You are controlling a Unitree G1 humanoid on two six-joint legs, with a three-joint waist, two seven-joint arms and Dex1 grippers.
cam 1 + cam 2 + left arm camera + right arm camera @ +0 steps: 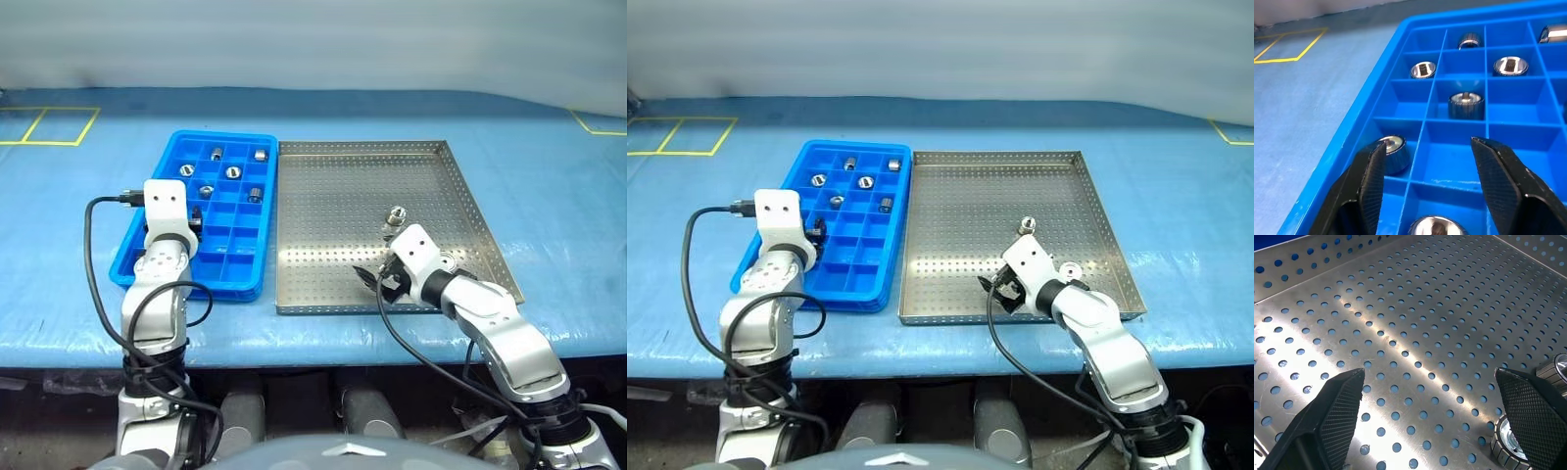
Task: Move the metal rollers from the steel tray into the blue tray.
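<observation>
Right gripper spread wide, empty, over steel tray; nearest metal rollers lie just beside its right finger, upright. Left gripper parted, empty, over blue tray.

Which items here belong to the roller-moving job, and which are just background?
Job:
- metal rollers
- steel tray
- blue tray
- left gripper, open
- right gripper, open

Background:
- blue table cover
- yellow tape marks
</observation>
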